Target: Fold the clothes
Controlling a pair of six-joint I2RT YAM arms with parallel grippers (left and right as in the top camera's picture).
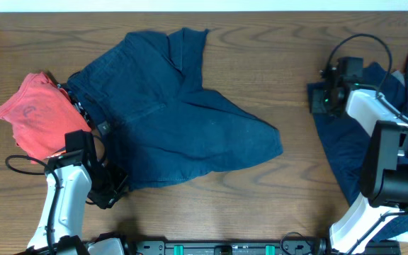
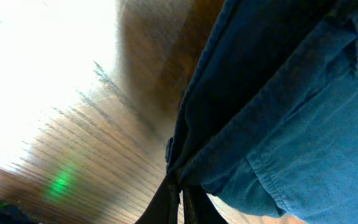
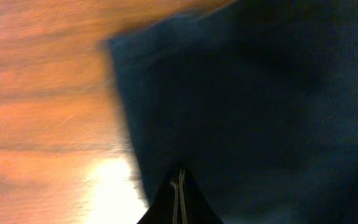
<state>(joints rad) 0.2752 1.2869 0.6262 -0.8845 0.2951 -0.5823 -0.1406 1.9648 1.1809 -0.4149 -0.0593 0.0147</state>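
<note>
Shorts [image 1: 183, 120] lie spread on the surface [image 1: 275, 57]; my left gripper [image 1: 110, 188], jaws clamped on their near edge, should lift clear and fold across evenly; my right gripper [image 1: 326, 99], jaws together, is moving at the other garment [image 1: 338, 145].

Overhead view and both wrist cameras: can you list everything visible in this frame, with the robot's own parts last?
shorts: one, dark navy, spread at the table's centre, waistband toward the left
second navy garment: one, dark navy, right side, partly under the right arm
red garment: one, coral red, crumpled at the left, beside the waistband
table: one, brown wood grain, under everything
left gripper: one, black, near-left edge of the shorts, shut on the cloth
right gripper: one, black, over the second navy garment's corner, fingers together; the view is too blurred to tell whether they hold cloth
</note>
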